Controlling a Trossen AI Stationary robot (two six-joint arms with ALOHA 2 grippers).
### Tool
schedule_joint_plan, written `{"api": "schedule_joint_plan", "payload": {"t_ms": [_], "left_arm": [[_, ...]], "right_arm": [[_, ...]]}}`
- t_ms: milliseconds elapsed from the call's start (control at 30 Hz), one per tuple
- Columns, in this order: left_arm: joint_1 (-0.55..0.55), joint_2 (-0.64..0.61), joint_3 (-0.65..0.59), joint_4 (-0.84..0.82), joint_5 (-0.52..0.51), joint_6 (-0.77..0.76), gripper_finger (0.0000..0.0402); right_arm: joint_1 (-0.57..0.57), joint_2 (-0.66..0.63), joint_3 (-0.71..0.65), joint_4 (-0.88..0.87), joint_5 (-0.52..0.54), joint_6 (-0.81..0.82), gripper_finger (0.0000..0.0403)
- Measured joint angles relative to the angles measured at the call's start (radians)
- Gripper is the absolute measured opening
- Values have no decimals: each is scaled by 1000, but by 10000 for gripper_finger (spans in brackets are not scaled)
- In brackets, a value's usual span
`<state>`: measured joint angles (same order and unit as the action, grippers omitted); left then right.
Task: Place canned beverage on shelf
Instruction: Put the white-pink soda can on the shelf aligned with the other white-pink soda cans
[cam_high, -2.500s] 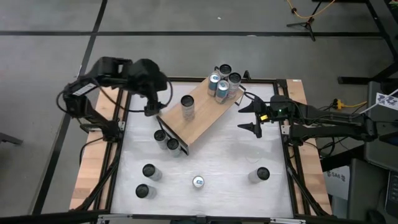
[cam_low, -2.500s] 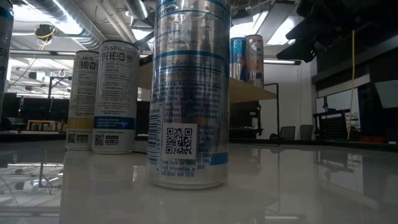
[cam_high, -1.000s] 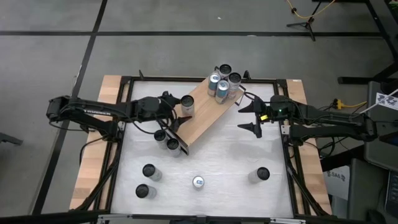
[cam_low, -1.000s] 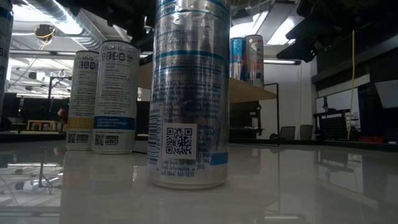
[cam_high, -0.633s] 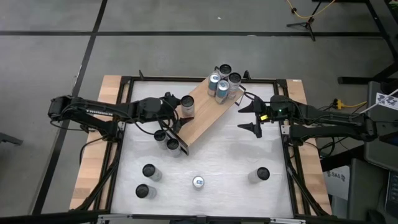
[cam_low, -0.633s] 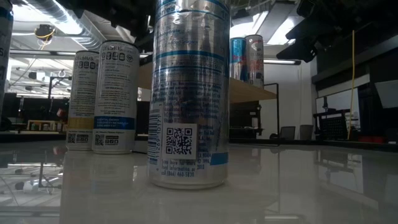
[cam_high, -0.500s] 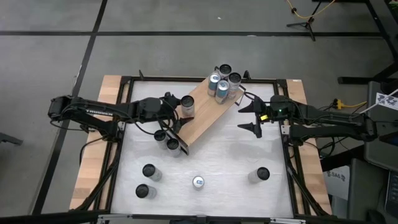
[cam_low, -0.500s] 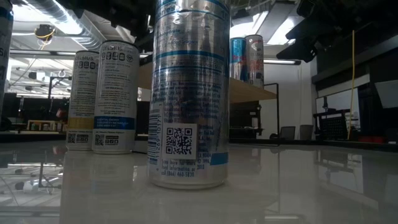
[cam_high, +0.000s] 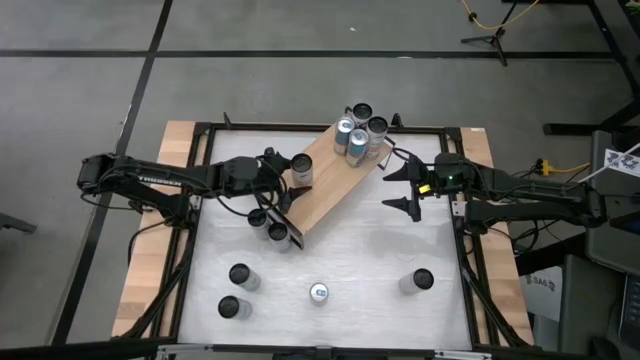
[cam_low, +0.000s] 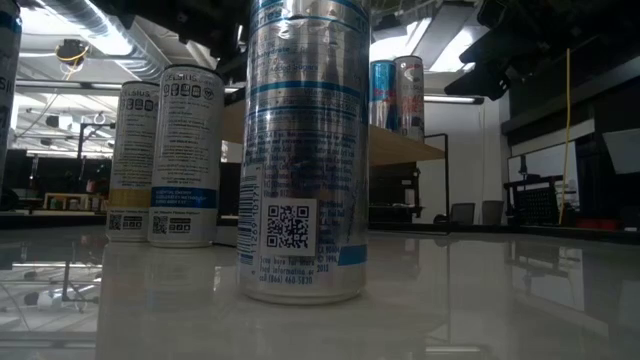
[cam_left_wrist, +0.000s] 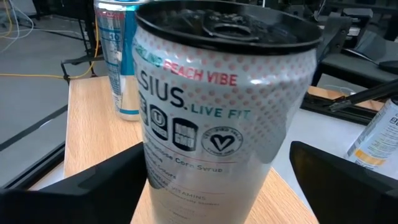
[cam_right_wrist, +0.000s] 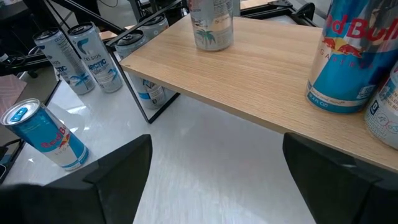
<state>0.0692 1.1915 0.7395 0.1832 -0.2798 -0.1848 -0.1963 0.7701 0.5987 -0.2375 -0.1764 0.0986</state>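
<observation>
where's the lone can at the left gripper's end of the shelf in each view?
High view: the lone can stands on the shelf, at the left gripper.
Low view: cannot tell which can it is.
Left wrist view: fills the frame, between the fingers.
Right wrist view: at the shelf's far end.
Shared landmark: the light wooden shelf board.

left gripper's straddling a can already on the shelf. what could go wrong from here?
1. The left gripper has fingers either side of the white can on the shelf; a crooked move could tip it.
2. A knocked can may roll off onto the cans by the shelf end.
</observation>
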Motion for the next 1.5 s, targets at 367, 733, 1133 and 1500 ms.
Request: {"api": "schedule_joint_plan", "payload": {"t_ms": [367, 733, 1133, 1500], "left_arm": [[11, 0, 0, 20, 6, 4, 275], [101, 0, -1, 93, 93, 17, 242], [233, 0, -1, 197, 171, 117, 242], [349, 83, 150, 199, 299, 116, 242]], "right_arm": [[0, 0, 0, 0, 0, 0, 356], [0, 0, 0, 0, 0, 0, 356], [0, 0, 0, 1, 0, 0, 356], [0, 0, 0, 3, 0, 0, 356]]}}
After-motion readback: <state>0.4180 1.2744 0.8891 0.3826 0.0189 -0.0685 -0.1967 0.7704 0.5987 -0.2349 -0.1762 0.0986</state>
